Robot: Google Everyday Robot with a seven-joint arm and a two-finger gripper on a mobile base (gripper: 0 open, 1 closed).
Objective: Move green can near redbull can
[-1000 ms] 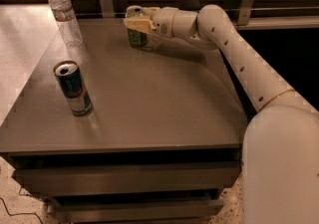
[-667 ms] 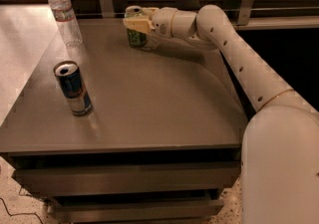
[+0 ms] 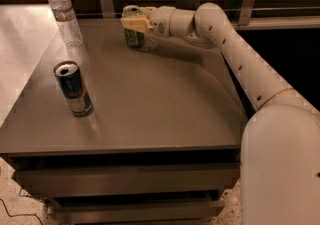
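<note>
The green can (image 3: 133, 35) stands at the far middle of the grey table (image 3: 150, 104), short and light green with a silver top. My gripper (image 3: 133, 20) reaches in from the right and its fingers sit around the can's upper part, shut on it. The can looks to rest on or just above the tabletop. The redbull can (image 3: 73, 89) stands upright near the table's front left, blue and silver with a red mark, well apart from the green can.
A clear plastic water bottle (image 3: 65, 15) stands at the table's far left corner. My white arm (image 3: 240, 54) stretches across the right side of the table. A wooden wall with metal brackets runs behind the table.
</note>
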